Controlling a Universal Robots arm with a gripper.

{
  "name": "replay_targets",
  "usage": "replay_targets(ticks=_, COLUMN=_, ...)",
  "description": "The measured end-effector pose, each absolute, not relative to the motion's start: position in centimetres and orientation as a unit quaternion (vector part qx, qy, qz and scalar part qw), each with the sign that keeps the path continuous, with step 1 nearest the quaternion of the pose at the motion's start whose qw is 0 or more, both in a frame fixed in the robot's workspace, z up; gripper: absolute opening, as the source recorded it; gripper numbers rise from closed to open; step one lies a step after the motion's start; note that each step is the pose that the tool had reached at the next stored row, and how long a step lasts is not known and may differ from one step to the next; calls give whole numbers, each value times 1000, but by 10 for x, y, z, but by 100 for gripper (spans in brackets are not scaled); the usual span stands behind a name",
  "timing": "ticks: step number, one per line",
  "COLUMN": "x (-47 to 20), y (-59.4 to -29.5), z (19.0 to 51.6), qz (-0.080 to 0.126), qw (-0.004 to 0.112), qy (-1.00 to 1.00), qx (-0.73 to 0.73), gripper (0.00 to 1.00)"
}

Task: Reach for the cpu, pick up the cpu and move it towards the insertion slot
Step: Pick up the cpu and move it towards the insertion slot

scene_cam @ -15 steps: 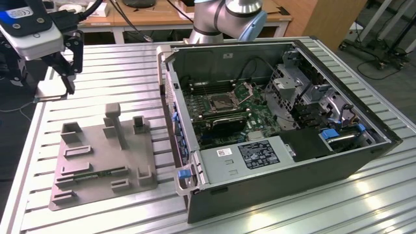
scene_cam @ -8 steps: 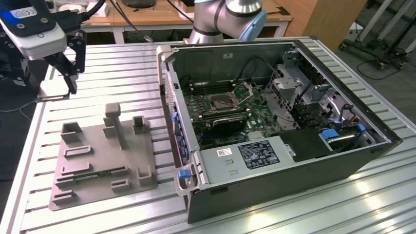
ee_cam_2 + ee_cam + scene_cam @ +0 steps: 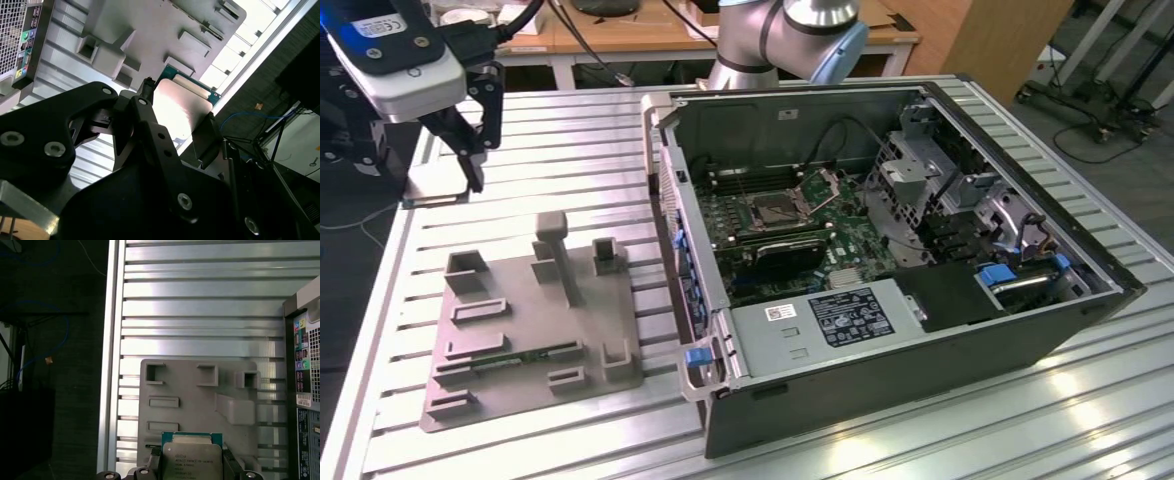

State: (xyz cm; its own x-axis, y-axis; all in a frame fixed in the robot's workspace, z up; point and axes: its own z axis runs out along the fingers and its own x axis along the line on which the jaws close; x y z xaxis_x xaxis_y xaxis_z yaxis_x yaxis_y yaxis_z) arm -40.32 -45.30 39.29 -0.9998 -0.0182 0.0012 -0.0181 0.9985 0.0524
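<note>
In the exterior view, the black 2-finger gripper (image 3: 460,165) hangs at the exterior view's far left above the slatted metal table (image 3: 587,130), clamped on the small square silver-grey cpu (image 3: 438,185). The grey plastic tray (image 3: 534,320) lies nearer. The square metal-framed insertion slot (image 3: 781,210) sits inside the open black computer case (image 3: 921,330), well apart to the exterior view's right.

In the second wrist view, black fingers (image 3: 150,130) grip the cpu's opposite edges.

In the first wrist view, the cpu shows top-side up between them.
</note>
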Motion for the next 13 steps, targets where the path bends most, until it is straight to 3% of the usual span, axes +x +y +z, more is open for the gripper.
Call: replay_targets(ticks=13, x=-398, y=-453, z=393, qz=-26, qw=1, qy=-1000, qx=9, gripper=55)
